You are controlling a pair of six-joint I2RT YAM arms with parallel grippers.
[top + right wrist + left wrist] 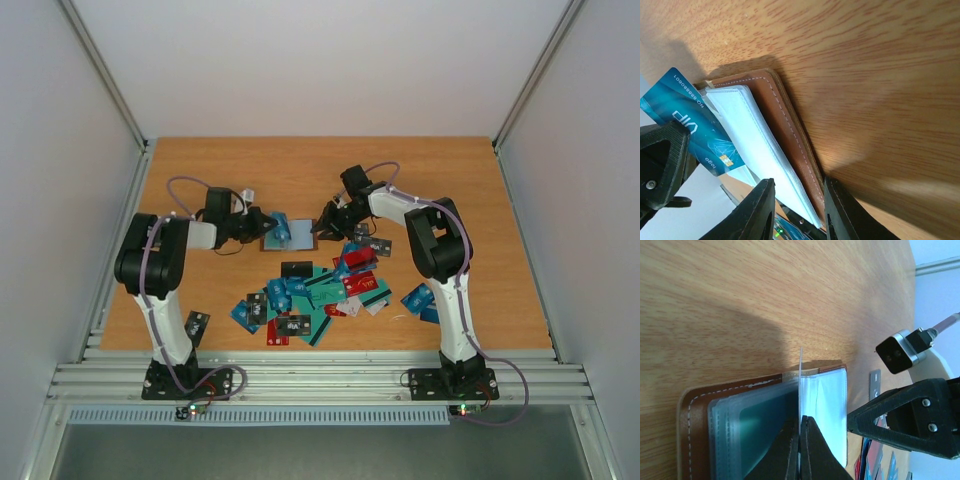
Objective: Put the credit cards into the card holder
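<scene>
The brown card holder (300,234) lies open on the table, its clear sleeves up. My left gripper (262,228) is shut on a blue credit card (281,231) and holds it on edge over the holder's middle. In the left wrist view the card (800,385) is edge-on between my shut fingers (800,440), above the sleeves (822,410) and brown cover (692,415). My right gripper (326,222) is partly shut, its jaws straddling the holder's right edge (790,135). The right wrist view also shows the blue VIP card (695,125).
A heap of loose credit cards (310,290) lies just in front of the holder. More cards lie by the right arm (420,298), and one dark card (197,323) lies beside the left arm's base. Grey walls enclose the table.
</scene>
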